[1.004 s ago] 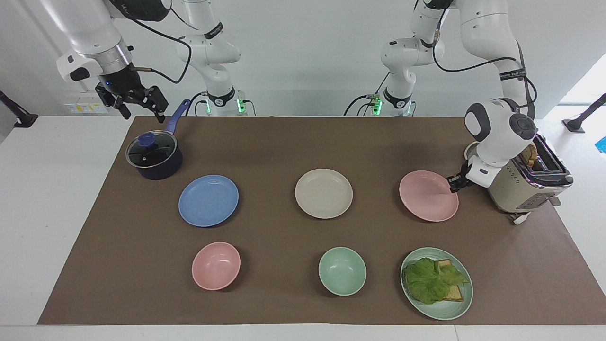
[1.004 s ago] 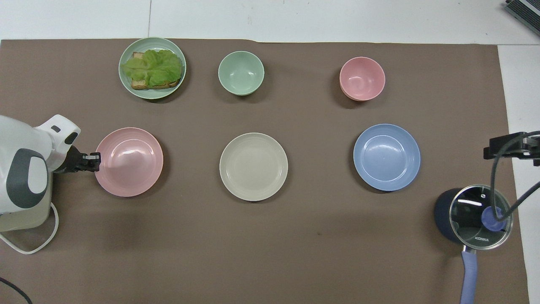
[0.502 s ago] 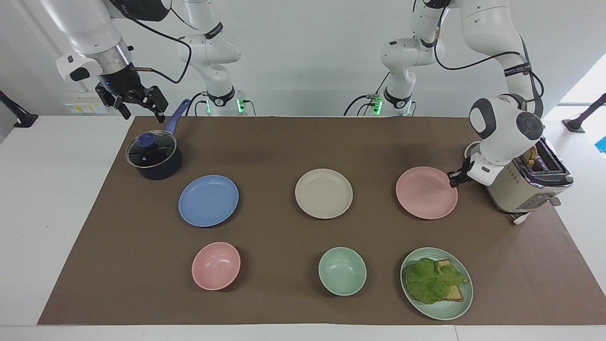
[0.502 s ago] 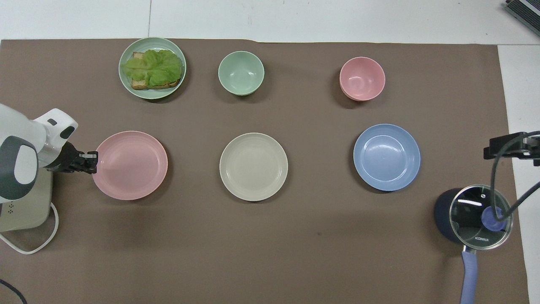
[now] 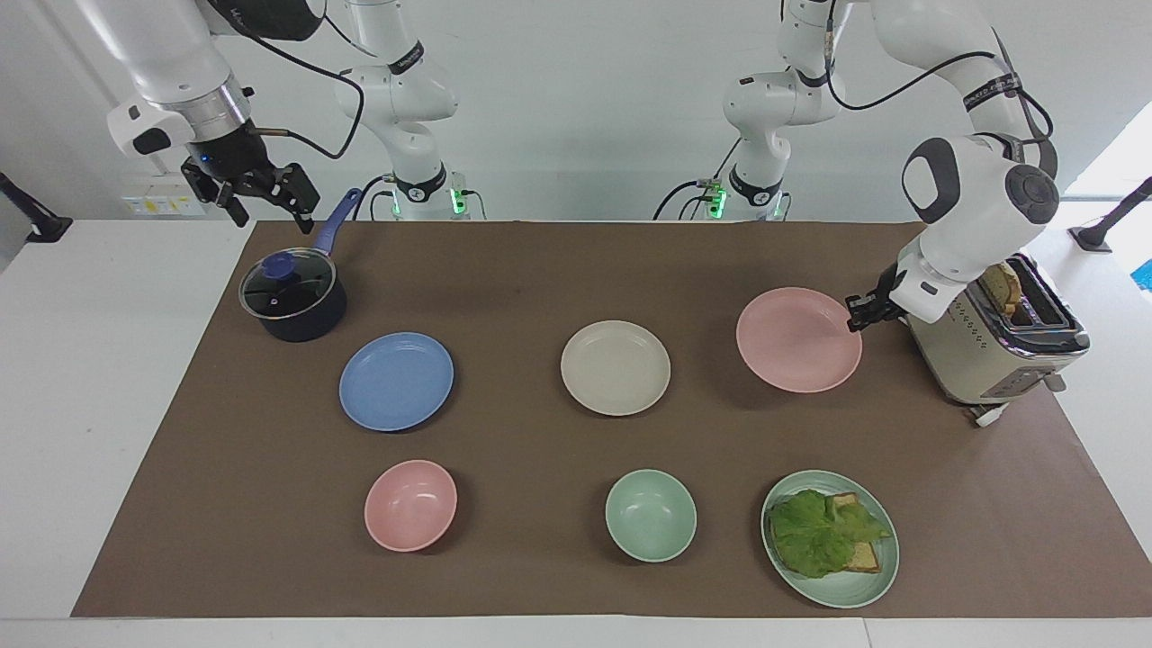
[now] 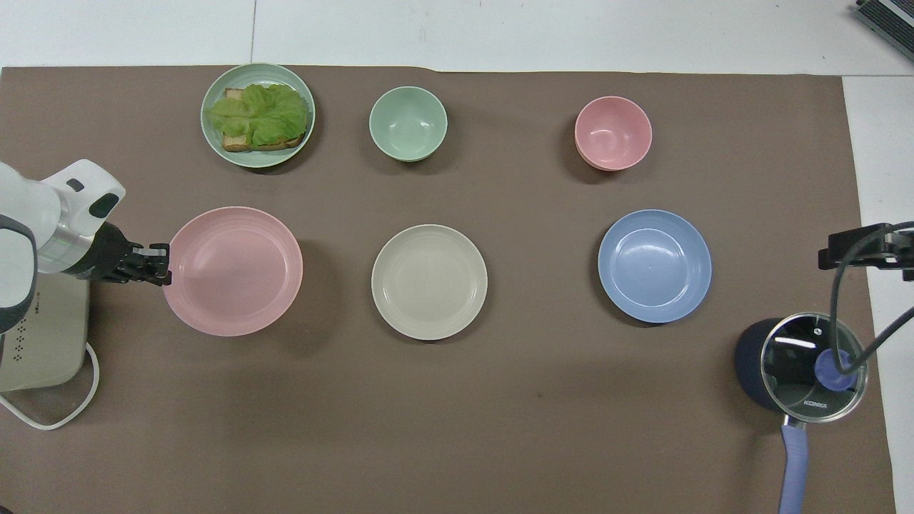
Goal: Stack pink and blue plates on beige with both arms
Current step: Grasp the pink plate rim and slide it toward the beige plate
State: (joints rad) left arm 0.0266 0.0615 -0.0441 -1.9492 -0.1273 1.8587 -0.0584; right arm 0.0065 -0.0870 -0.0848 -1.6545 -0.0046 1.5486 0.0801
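Pink plate (image 5: pixel 797 339) hangs clear of the table in my left tool (image 5: pixel 857 312), whose fingertips are clamped on the rim at my left arm's end, over the brown mat (image 5: pixel 540 270) just beside the toaster (image 5: pixel 999 346). Its shadow on the mat shows in both views. My facing view alone shows bread standing in the toaster's slots; from overhead only the toaster's side and its white cord (image 6: pixel 68 414) show.

Beige plate (image 5: pixel 616 367) lies flat at the middle of the mat, bare. Farther from me stand the green plate with lettuce and bread (image 6: pixel 258 114), the green bowl (image 6: pixel 408 123) and the pink bowl (image 6: pixel 613 133).

Blue plate (image 5: pixel 396 381) lies flat toward my right arm's end, untouched. Near it sits the dark saucepan (image 6: pixel 800 368); on its glass lid the overhead view lets me read "KONKA", which the facing view does not show. My right tool (image 5: pixel 252 193) waits up in the air with its fingers spread wide and nothing between them, over the mat's edge by the saucepan.
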